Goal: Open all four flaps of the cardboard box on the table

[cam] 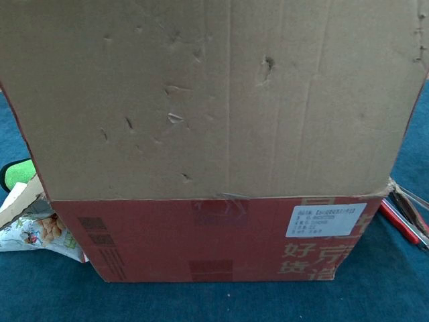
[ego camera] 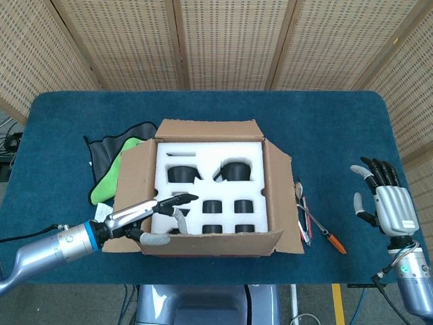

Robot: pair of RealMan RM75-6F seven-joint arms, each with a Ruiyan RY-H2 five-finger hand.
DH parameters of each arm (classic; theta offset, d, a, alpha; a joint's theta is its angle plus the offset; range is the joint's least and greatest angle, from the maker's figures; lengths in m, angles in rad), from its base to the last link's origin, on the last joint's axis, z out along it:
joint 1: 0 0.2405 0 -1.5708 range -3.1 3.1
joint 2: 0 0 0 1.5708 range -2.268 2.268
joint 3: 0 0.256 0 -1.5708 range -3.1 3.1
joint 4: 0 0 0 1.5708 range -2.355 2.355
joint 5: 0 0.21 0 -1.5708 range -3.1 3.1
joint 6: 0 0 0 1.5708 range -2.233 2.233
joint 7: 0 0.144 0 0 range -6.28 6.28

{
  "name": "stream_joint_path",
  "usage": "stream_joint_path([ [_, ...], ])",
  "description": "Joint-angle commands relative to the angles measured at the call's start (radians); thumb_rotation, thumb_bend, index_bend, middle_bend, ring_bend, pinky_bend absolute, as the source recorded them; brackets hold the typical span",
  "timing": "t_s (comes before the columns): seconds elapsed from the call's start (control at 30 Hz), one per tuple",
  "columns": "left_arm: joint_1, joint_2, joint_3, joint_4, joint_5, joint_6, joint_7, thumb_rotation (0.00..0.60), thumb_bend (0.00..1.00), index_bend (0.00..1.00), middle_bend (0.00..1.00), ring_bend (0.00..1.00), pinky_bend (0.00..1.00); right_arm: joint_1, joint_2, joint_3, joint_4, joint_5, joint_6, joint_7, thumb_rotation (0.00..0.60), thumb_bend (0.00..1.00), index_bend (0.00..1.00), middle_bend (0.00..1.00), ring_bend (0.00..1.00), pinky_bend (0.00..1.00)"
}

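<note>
The cardboard box [ego camera: 210,189] sits mid-table, top open, with white foam [ego camera: 210,186] inside full of dark round cutouts. Its near flap [cam: 214,100] stands up and fills most of the chest view, brown and dented above a red printed wall. The left hand [ego camera: 145,217] is at the near-left corner, fingers stretched over the rim, thumb outside, gripping nothing. The right hand [ego camera: 387,203] is well off to the box's right, fingers spread, empty.
</note>
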Motion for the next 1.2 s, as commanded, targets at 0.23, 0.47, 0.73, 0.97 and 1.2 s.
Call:
stream_joint_path([
  [0.23, -0.141, 0.058, 0.255, 0.16, 0.255, 0.295, -0.289, 0.181, 0.06, 0.43, 0.0, 0.0, 0.0, 0.001, 0.003, 0.0, -0.012, -0.002, 0.003, -0.013, 0.6, 0.62, 0.19, 0.1, 0.0, 0.0],
  [0.47, -0.165, 0.055, 0.316, 0.17, 0.252, 0.337, -0.281, 0.176, 0.06, 0.43, 0.0, 0.0, 0.0, 0.002, 0.004, 0.0, -0.018, -0.001, 0.003, -0.023, 0.6, 0.62, 0.19, 0.1, 0.0, 0.0],
  [0.73, -0.208, 0.049, 0.379, 0.178, 0.265, 0.379, -0.292, 0.176, 0.06, 0.43, 0.0, 0.0, 0.0, 0.001, 0.005, 0.0, -0.021, 0.0, 0.006, -0.026, 0.6, 0.62, 0.19, 0.1, 0.0, 0.0],
  [0.97, -0.247, 0.047, 0.436, 0.16, 0.29, 0.368, -0.265, 0.176, 0.06, 0.43, 0.0, 0.0, 0.0, -0.002, 0.007, -0.001, -0.019, -0.001, 0.008, -0.018, 0.6, 0.62, 0.19, 0.1, 0.0, 0.0],
  [1.2, -0.271, 0.042, 0.468, 0.147, 0.293, 0.353, -0.244, 0.175, 0.06, 0.43, 0.0, 0.0, 0.0, -0.004, 0.006, -0.003, -0.016, -0.002, 0.009, -0.012, 0.6, 0.62, 0.19, 0.1, 0.0, 0.0],
])
